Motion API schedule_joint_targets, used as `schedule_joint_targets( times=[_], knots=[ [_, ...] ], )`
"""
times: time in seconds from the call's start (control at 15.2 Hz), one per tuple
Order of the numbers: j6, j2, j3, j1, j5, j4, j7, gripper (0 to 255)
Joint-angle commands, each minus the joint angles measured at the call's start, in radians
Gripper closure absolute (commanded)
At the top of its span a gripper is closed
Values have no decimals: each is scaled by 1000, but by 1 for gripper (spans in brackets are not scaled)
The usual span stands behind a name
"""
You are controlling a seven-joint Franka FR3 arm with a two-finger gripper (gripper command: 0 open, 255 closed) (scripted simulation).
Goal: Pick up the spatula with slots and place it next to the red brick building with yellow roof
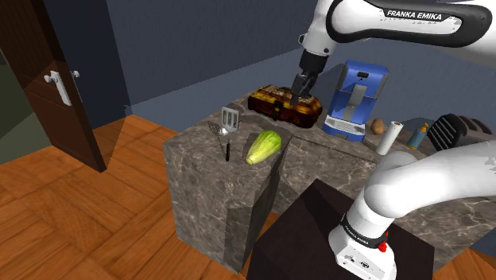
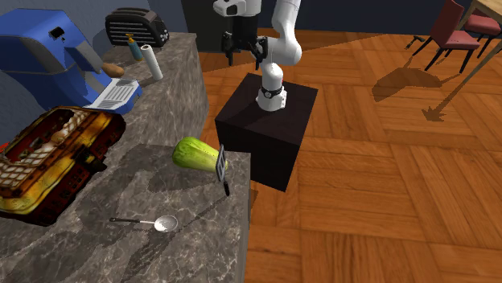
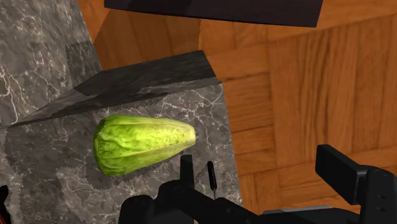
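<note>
The claw (image 1: 302, 89) hung wide open, gripping nothing, high over the surface (image 1: 334, 163). Below it lay what looked like a cabbage (image 3: 143, 145). Just beside that, possibly touching it, was the spatula (image 1: 228, 127), its black handle toward the surface's edge. The building (image 1: 284, 104) stood well apart, farther back.
</note>
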Motion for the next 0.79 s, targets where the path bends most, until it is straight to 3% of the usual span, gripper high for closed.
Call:
schedule_joint_targets(
  times=[0.0, 0.4, 0.73],
  knots=[
    [0, 0, 0, 0, 0, 0, 0, 0],
    [390, -142, 164, -27, -2, -325, 241, 0],
    [746, -121, 370, -92, -25, -503, 499, 0]
  ],
)
